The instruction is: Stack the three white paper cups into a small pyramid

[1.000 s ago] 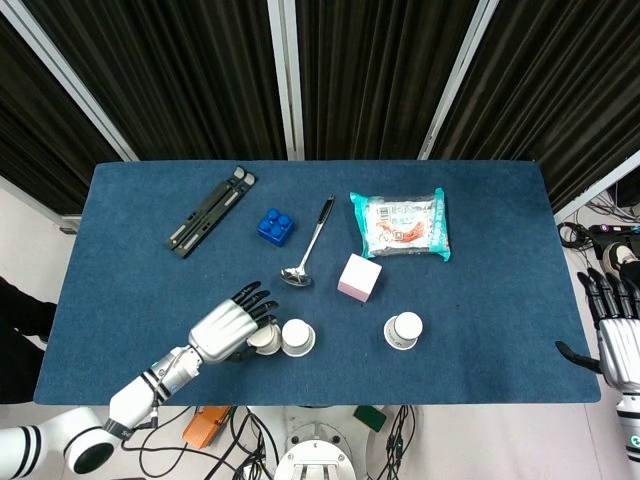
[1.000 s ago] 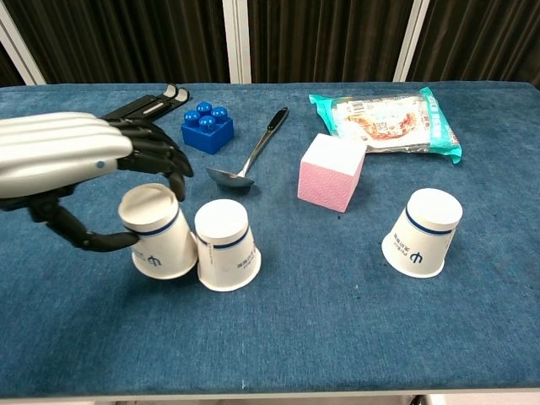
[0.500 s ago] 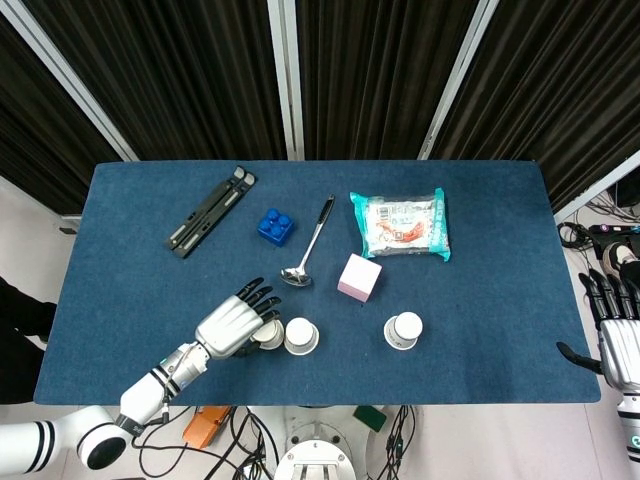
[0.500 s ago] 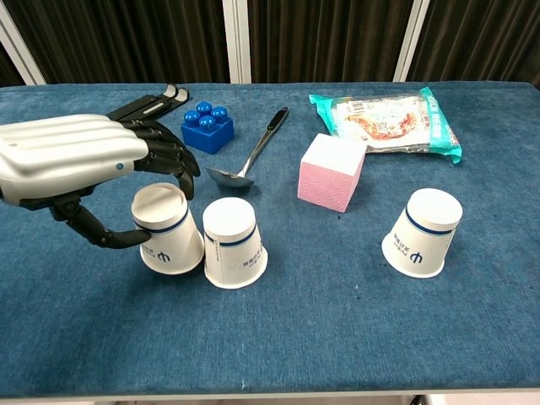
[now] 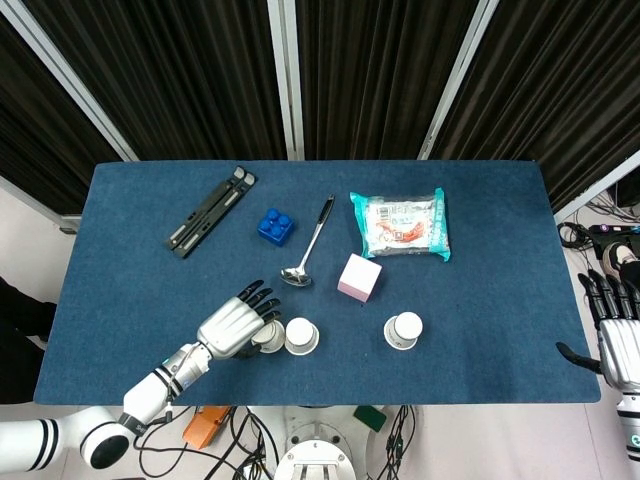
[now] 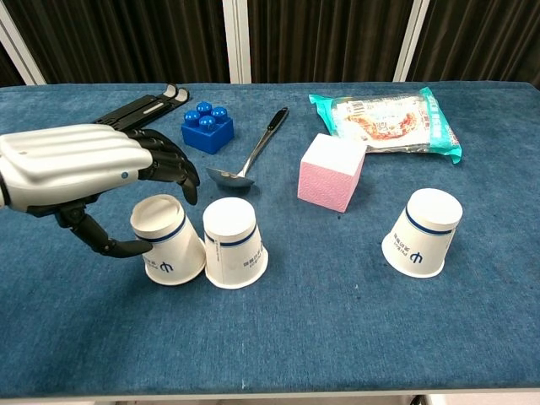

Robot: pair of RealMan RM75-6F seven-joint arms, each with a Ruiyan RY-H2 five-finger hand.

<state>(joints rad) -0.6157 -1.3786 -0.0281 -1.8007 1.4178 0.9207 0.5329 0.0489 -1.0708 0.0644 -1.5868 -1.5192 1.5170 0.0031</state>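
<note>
Left hand: the silver-backed left hand with black fingers arches over the leftmost white paper cup; its thumb touches that cup's left side and the fingers curl above the upturned base, but the hand has let go of the cup and is opening around it.
Leftmost cup: upside down on the blue cloth tabletop, left of the pink foam cube and nearer the front edge; it leans slightly and touches the second cup.
Second cup: another white paper cup with a blue band, upside down, just right of the released one and left-front of the pink cube.
Third cup: a matching white paper cup, upside down, right-front of the pink cube and well apart from the other two; in the head view it sits at.
Right hand: the right hand shows only in the head view, off the right edge of the tabletop, far right of the cube; its fingers are spread apart and hold nothing.
Metal ladle: lies left of the cube, bowl toward the front.
Blue toy brick: behind and left of the ladle's bowl.
Black folding stand: far left-rear of the cube.
Snack packet: a teal-edged plastic packet, just behind the cube.
</note>
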